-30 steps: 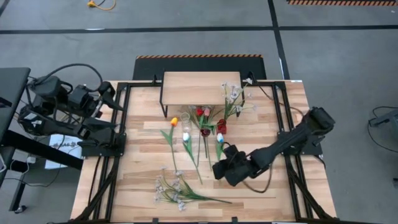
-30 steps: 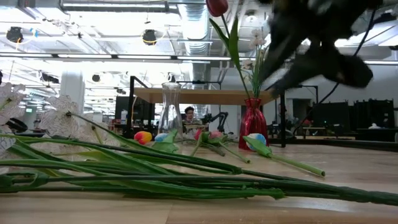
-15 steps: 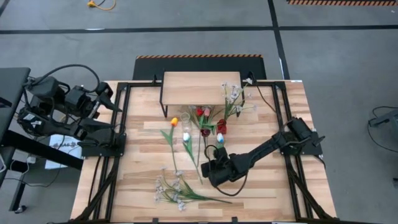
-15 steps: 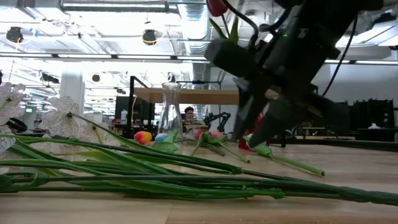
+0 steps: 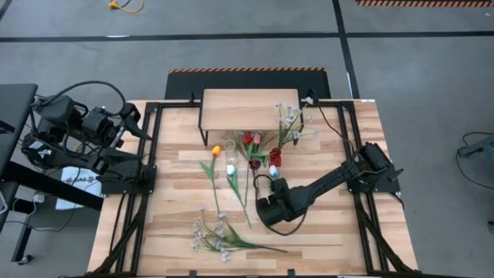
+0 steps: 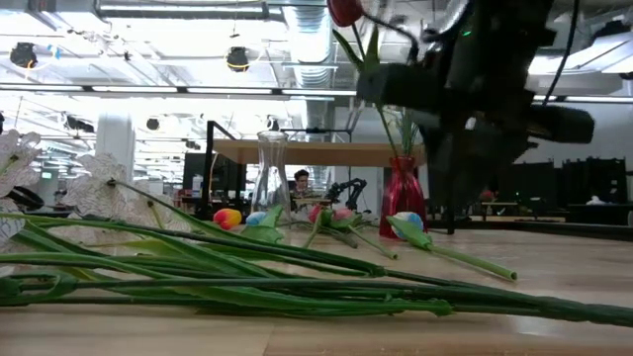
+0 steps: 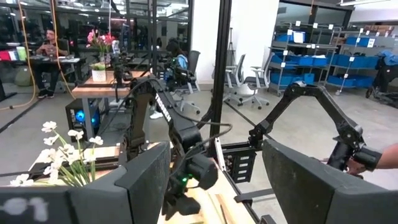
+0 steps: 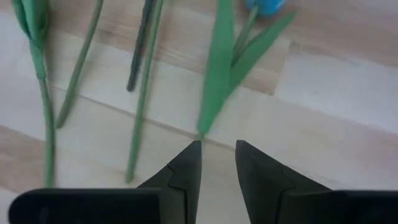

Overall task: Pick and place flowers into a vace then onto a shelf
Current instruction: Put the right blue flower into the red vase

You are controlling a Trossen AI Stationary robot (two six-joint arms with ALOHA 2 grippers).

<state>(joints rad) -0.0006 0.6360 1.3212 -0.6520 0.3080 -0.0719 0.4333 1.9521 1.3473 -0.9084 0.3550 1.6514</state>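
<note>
The left pincer (image 5: pixel 133 116) waits at the left edge of the plank-patterned wooden tabletop (image 5: pixel 340 239), its fingers spread wide and empty. Toward the middle lie loose green-stemmed artificial tulips (image 5: pixel 231 177) and, nearer the front, a spray of small white blossoms (image 5: pixel 212 235). Behind them stands the small light-wood shelf on black legs (image 5: pixel 248 108). The right pincer (image 8: pixel 216 163) hangs low over the white-blue tulip's stem end (image 8: pixel 214 99), fingers narrowly apart, gripping nothing.

Both arms are dark and boxy-jointed, looped with black cables, the right gripper (image 8: pixel 217 163) ending in two black tapered fingers, the left gripper's (image 7: pixel 214 180) broad and grey-black.
</note>
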